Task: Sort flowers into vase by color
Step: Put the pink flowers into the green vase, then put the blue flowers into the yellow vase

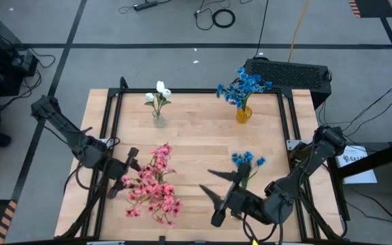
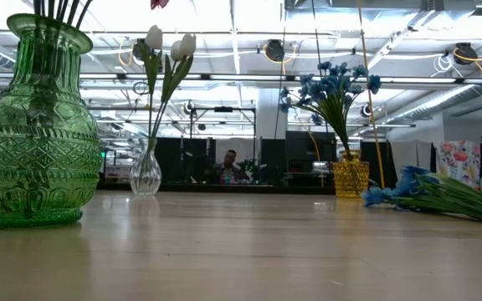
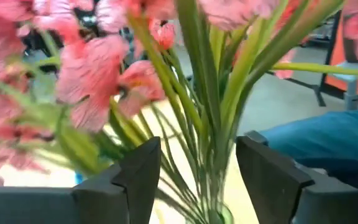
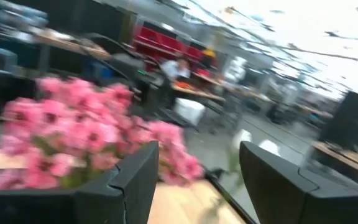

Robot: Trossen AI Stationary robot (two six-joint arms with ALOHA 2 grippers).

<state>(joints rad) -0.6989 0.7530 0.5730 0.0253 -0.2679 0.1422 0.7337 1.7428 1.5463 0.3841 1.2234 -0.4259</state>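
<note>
Your left gripper (image 3: 194, 180) stands wide around the pink flowers' (image 1: 154, 187) stems, which sit in the green vase (image 2: 33, 125) near the front-left edge. Right gripper (image 1: 216, 194) is open, empty, beside the loose blue flowers (image 1: 248, 162) on the table (image 1: 203, 136). Pull back carelessly and you likely snag stems, tipping the vase. Mid-table is free.

The high view looks straight down on the whole pale wooden table (image 1: 203, 136). The low view sits at tabletop height, very near the green patterned glass vase (image 2: 33, 125). Both wrist views (close ones) share the pink blossom cluster (image 3: 98, 81).
</note>
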